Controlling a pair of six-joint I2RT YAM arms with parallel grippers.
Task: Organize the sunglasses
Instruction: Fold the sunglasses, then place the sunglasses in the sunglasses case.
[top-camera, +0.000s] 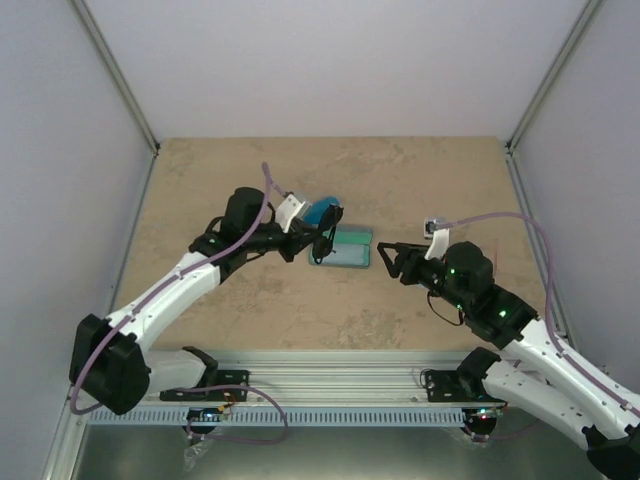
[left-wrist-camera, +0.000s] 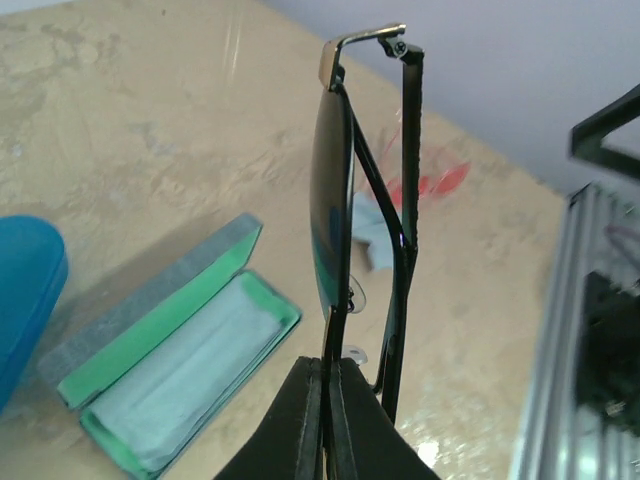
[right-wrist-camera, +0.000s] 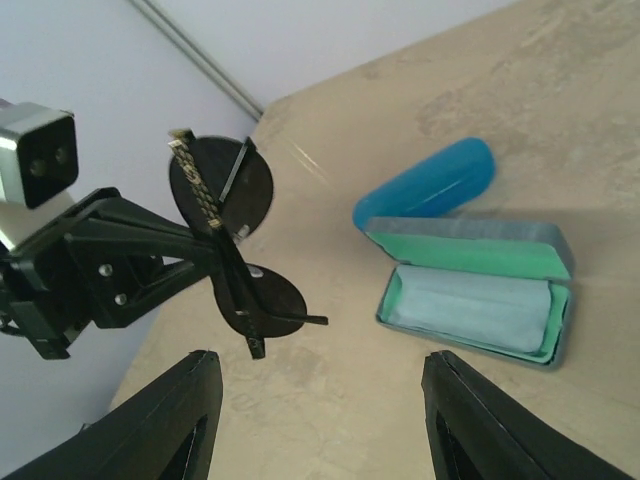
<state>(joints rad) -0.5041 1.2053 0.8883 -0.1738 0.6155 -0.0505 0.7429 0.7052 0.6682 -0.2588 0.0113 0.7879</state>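
My left gripper (top-camera: 310, 241) is shut on the dark wire-framed sunglasses (top-camera: 326, 238), pinching them at the bridge (left-wrist-camera: 336, 340) so they hang folded in the air, lenses (left-wrist-camera: 331, 200) edge-on. They hover over the left end of the open grey case with green lining (top-camera: 341, 250). My right gripper (top-camera: 384, 259) stands open and empty just right of that case, facing the sunglasses (right-wrist-camera: 262, 300). A red-orange translucent pair (left-wrist-camera: 432, 184) shows partly behind the dark frame, lying on the table.
The glossy blue oval case (top-camera: 320, 212) lies shut behind the open case (right-wrist-camera: 470, 300), which holds a pale cloth (left-wrist-camera: 190, 360). Another light blue cloth (left-wrist-camera: 372, 228) lies by the red pair. A metal rail (left-wrist-camera: 570, 340) runs along the table's near edge.
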